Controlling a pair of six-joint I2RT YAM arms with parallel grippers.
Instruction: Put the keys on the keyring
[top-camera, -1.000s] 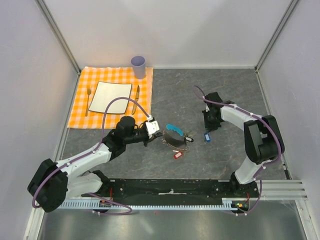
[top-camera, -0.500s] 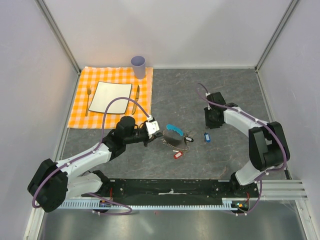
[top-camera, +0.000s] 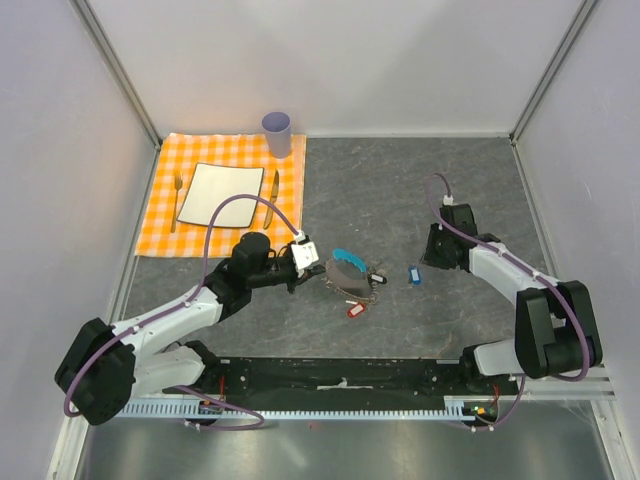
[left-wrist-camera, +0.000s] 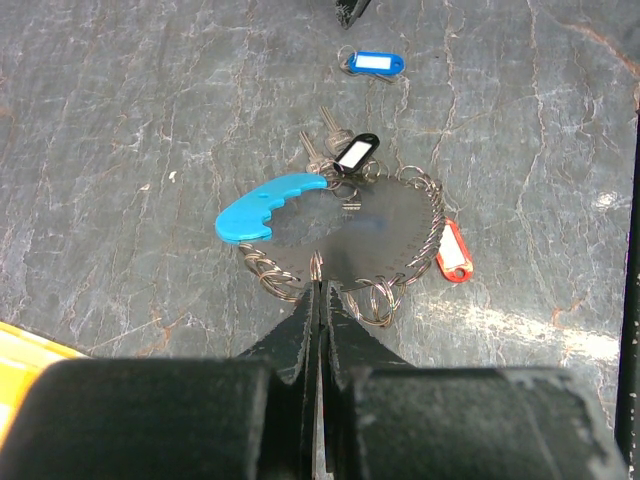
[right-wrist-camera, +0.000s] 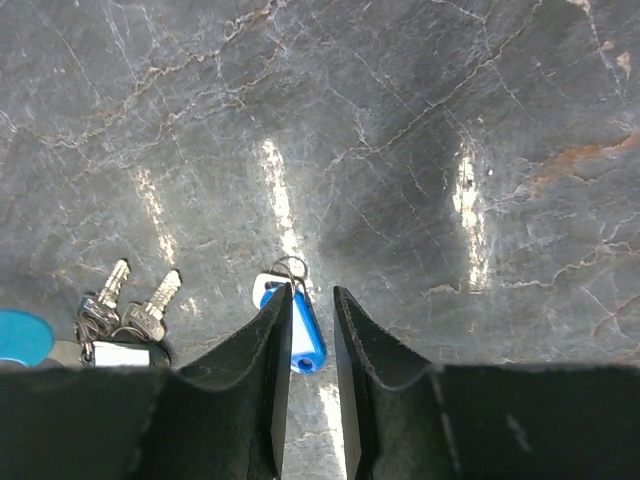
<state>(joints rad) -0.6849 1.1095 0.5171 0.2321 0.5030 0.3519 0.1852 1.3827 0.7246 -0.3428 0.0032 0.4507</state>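
Top view, centre: left gripper (left-wrist-camera: 318, 285), fingers pressed together and empty, above the table near the keyring (left-wrist-camera: 268, 208). The keyring lies flat on the grey table (left-wrist-camera: 150, 120), w/ a red-tag key (left-wrist-camera: 453, 252) at its front edge. Centre-right: right gripper (right-wrist-camera: 312, 295), fingers slightly apart, w/ a loose blue-tag key (right-wrist-camera: 302, 338) showing in the gap, on the table below.

Risks: the flat tag may skid away or get nipped by the plastic only, and the chain could slip from the pinch.

Vs 1 s ago: the right arm has swung further right; key and ring unmoved.

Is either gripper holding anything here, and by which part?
The left gripper is shut above the table near the keyring, holding nothing. The right gripper is open and holds nothing; the blue-tagged key lies on the table below it.
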